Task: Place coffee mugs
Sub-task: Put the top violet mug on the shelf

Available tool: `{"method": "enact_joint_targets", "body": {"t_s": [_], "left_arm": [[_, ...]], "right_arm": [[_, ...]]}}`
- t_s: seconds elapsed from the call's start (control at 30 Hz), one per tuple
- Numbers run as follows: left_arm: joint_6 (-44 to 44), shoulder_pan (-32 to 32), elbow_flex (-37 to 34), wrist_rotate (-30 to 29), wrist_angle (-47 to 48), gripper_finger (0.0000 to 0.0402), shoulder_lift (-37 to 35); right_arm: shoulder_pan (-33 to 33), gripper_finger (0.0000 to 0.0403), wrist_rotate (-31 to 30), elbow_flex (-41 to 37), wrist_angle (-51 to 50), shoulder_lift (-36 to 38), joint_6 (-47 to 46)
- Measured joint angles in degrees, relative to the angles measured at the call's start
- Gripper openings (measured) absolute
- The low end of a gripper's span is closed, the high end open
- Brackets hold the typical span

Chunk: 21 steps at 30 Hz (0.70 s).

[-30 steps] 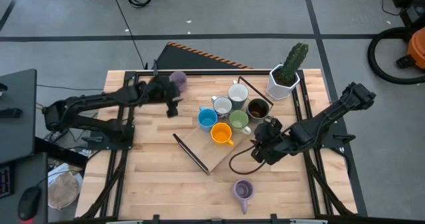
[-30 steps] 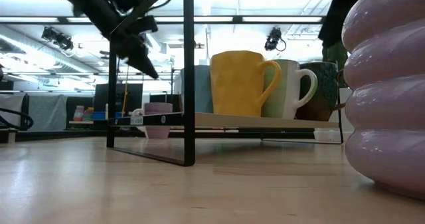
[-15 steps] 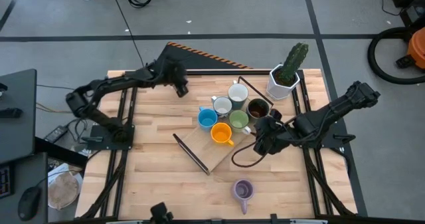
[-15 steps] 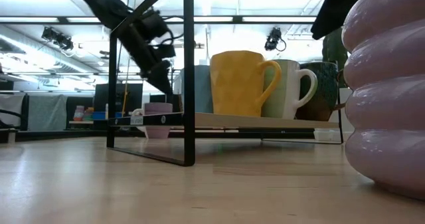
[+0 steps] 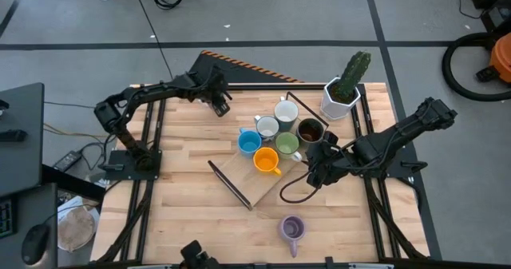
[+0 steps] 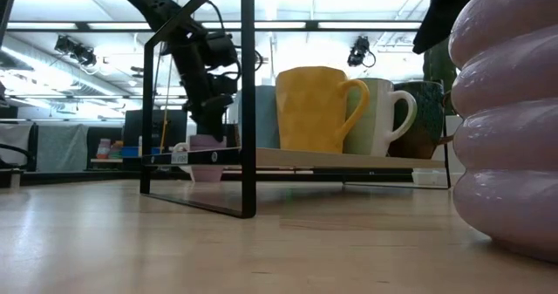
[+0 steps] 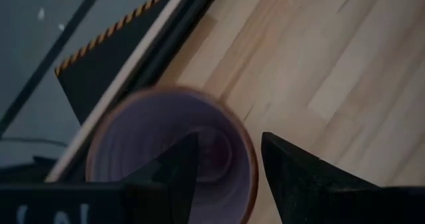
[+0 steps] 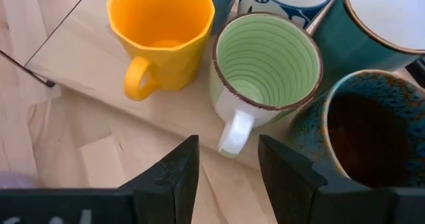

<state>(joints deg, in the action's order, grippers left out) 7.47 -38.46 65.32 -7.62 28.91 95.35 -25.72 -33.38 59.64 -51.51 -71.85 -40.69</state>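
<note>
Left hand (image 5: 219,103), fingers apart, hangs over the far part of the surface (image 5: 184,213), straddling the rim of a lavender mug (image 7: 179,154) with a brownish lip and ridged inside. Right hand (image 8: 226,159), also spread and empty, hovers beside the cluster on the rack: orange mug (image 8: 163,34), green mug (image 8: 265,61) with a white handle, dark brown mug (image 8: 372,127), and blue mug (image 5: 249,142). Another lavender mug (image 5: 291,229) stands near the front edge.

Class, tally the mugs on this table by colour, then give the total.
Purple mugs: 2
White mugs: 2
Blue mug: 1
Green mug: 1
Orange mug: 1
Brown mug: 1
Total: 8
</note>
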Motion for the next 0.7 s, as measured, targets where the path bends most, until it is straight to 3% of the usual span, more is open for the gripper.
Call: {"method": "enact_joint_targets", "body": {"t_s": [0.23, 0.5, 0.7], "left_arm": [[-2.25, 0.19, -0.06, -0.02, 4.33, 0.0148, 0.17], [5.47, 1.77, 0.06, 0.03, 6.54, 0.0022, 0.33], [10.44, 4.57, 5.65, 0.43, 16.05, 0.0020, -2.42]], "right_arm": [[0.03, 0.0160, -0.90, 0.00, 0.02, 0.00, 0.83], [0.00, 0.0160, -1.04, 0.00, 1.61, 0.02, 0.53], [0.00, 0.0160, 0.24, 0.00, 2.26, 0.02, 0.79]]}}
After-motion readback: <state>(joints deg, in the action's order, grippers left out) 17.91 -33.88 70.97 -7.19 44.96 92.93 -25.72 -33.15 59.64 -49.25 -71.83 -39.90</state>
